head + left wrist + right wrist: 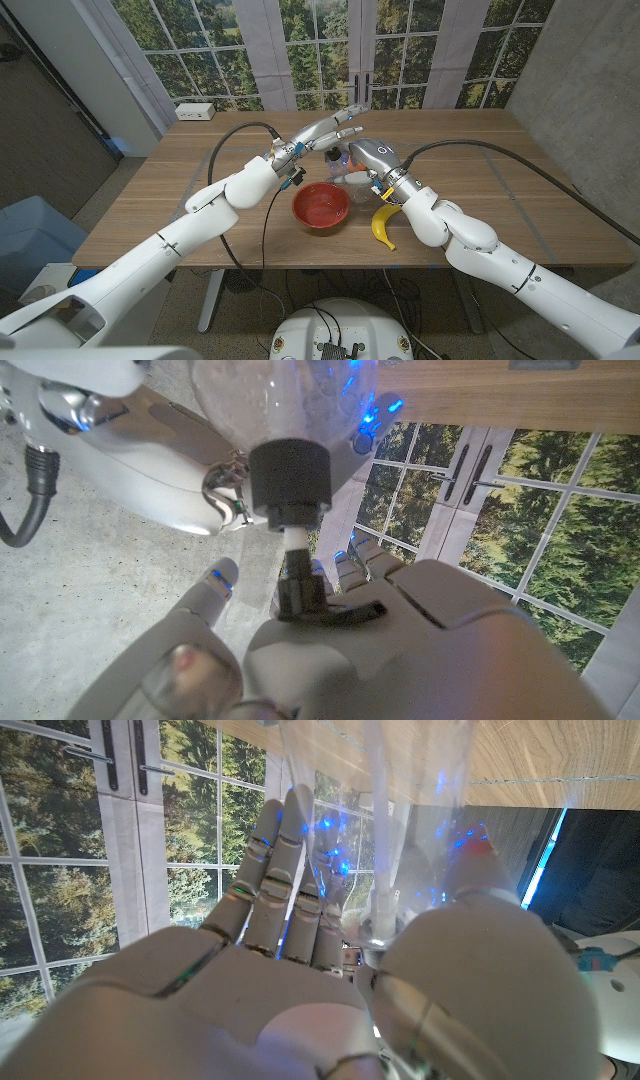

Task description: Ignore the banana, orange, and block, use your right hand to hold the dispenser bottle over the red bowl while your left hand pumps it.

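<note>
Grips the dispenser bottle [285, 400] by its clear body in the right hand [372, 158], closed round it at frame centre in the head view, just above and to the right of the red bowl [297, 205]. Hovers the left hand [325, 130] over the top, stretched out and holding nothing, just above the black pump head [300, 595]. Risks a miss first: seems to hang by the bowl's far rim rather than squarely over its middle, so may squirt onto the surface [480, 160], or onto the banana [383, 226] just right of the bowl at lower centre. Cannot tell which way the spout faces. Risks a slip second: about to press with flat, extended fingers rather than a tip squarely on the head, so may skid off sideways and tilt the bottle. Risks a sag third: gripping a smooth clear wall, so may let it slide down under the push or swing away from the bowl. Calls for a straight press down the stem and a firm hold beneath.
</note>
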You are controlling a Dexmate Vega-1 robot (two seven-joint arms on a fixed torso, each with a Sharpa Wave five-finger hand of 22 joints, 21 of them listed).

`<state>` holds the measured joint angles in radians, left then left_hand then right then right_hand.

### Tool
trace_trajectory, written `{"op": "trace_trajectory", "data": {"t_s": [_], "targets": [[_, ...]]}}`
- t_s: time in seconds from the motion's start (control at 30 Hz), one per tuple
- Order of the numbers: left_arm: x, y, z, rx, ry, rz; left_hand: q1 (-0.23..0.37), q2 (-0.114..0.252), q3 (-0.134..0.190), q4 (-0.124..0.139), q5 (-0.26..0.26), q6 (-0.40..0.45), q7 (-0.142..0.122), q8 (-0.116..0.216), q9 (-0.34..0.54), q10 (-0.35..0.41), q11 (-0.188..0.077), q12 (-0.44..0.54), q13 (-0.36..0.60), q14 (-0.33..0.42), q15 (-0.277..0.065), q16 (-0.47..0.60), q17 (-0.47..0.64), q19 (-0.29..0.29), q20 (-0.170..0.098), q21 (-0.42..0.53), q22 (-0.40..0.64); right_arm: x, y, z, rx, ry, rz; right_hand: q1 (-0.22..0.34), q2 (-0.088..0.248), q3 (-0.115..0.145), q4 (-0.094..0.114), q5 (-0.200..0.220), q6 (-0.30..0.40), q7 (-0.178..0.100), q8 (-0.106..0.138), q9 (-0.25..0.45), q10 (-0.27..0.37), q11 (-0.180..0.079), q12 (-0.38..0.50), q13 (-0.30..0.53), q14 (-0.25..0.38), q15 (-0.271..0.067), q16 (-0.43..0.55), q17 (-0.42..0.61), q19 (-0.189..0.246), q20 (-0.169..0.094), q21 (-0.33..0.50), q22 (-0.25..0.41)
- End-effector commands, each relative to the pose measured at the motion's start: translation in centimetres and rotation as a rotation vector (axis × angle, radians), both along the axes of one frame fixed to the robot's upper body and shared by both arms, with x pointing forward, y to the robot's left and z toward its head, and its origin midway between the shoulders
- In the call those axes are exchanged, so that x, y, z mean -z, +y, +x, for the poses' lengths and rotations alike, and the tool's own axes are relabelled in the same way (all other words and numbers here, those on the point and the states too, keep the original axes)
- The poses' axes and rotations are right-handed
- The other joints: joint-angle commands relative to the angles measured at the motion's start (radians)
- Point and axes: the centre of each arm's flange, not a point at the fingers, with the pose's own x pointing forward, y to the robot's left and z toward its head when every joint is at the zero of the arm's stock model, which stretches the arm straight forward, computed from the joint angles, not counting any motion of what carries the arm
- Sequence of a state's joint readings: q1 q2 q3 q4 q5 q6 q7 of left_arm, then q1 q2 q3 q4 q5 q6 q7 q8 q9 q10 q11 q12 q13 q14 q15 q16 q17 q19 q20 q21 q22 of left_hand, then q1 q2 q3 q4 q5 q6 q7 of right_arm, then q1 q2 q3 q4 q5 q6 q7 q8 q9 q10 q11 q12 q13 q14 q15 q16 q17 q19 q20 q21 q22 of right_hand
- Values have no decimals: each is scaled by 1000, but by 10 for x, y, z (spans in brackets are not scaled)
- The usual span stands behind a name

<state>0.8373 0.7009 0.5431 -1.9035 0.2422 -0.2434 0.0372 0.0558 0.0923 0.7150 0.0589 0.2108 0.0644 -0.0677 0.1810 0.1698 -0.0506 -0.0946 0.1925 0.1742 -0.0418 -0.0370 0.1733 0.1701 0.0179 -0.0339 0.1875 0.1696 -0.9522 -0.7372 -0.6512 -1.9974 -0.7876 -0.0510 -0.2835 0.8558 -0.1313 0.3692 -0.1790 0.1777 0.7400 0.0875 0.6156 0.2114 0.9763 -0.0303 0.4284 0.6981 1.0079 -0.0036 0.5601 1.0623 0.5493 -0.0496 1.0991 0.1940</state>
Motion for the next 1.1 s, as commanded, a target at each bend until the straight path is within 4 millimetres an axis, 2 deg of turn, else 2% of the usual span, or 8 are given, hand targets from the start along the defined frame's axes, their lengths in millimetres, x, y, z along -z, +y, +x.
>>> {"op": "trace_trajectory", "data": {"t_s": [0.03, 0.47, 1.1], "targets": [[10, -11, 8, 0, 39, 50, -9, 62, 2, 10, -4, -9, -2, -4, 3, -3, -1, -4, 3, -8, -46, 1, 2, -5, -3, -3, 2, -1, 0, 0, -15, 0, -2, 241, 226, 17, 19, 5, 202, -182, 1, 3, 142, -138, -1, 5, 166, -225, -1, -1, -7, -151, 10, 1], [17, -21, 14, 60, 109, 69, -13, 62, 2, 16, -4, -24, -3, -8, 3, -5, 0, -4, 3, -11, -45, 1, 2, -9, -5, -3, 2, -3, -1, -1, -14, -21, 15, 244, 225, 17, 18, 5, 206, -180, 1, 3, 148, -139, -1, 10, 174, -225, -1, 7, -8, -151, 17, 0], [15, -22, 8, 1, 17, 74, -19, 60, 1, 23, -4, -53, -2, -9, 3, -26, 0, -8, 4, -23, -41, 0, 1, -23, -5, -4, 2, -6, -5, 2, -23, -1, 29, 254, 223, 17, 16, 4, 213, -169, -1, 4, 157, -132, -2, 18, 184, -224, 0, 25, -6, -150, 32, -3]]}}
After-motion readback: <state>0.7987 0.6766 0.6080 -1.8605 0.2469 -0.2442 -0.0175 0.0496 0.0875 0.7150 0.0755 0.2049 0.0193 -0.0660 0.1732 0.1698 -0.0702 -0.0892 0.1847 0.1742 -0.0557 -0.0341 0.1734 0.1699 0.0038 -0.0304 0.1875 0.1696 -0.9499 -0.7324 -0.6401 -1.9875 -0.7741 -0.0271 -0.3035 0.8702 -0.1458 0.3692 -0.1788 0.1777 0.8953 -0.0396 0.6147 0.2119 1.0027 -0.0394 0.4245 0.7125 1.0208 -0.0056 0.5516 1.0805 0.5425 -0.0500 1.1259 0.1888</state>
